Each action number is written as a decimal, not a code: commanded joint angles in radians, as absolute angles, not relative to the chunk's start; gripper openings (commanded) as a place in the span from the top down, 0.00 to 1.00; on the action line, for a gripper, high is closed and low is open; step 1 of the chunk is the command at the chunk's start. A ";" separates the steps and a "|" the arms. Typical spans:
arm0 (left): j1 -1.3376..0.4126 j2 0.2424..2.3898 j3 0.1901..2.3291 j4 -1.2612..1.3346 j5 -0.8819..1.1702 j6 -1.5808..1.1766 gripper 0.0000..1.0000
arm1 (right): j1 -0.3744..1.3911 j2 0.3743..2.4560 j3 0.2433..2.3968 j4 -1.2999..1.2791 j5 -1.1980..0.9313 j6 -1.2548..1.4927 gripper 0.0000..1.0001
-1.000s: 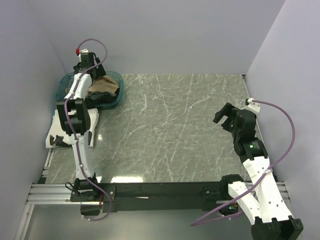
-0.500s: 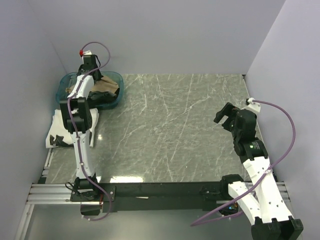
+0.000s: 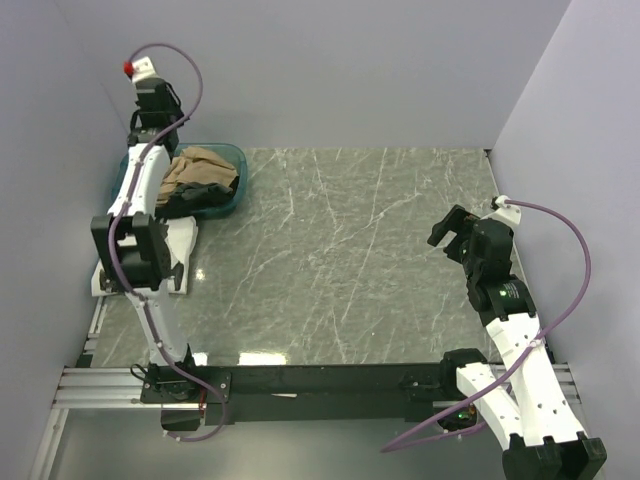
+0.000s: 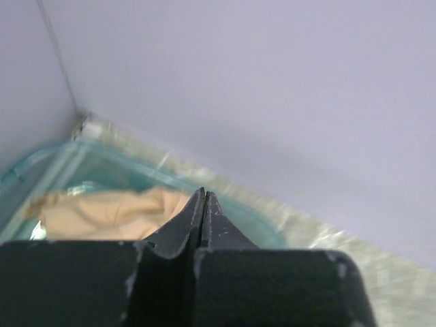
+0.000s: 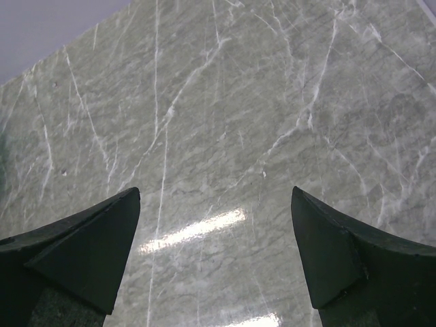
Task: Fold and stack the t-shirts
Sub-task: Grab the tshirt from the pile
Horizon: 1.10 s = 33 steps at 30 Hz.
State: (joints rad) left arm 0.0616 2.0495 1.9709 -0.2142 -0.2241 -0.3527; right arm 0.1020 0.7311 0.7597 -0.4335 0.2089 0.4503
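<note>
Tan-beige cloth, the top t-shirt (image 3: 197, 168), is seen bunched in the teal tub (image 3: 232, 160) at the far left corner, over darker shirts (image 3: 190, 200); nothing is yet laid out for folding. Above it the left gripper (image 4: 202, 199) is pinched fully together, with no fabric seen between its jaws. The right gripper (image 5: 215, 194) is held wide and empty over the bare marble table (image 5: 225, 102), presumably ready to receive a shirt.

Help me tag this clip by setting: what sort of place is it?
Likely a robotics lab test cell: left arm and right arm bolted to a rail at a marble-look table, plain walls boxing it in, and a teal tub of t-shirts.
</note>
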 commanded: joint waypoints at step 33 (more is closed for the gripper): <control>0.063 2.470 2.248 -0.350 -0.212 -0.336 0.95 | 0.100 0.750 0.772 -0.400 0.213 0.431 0.04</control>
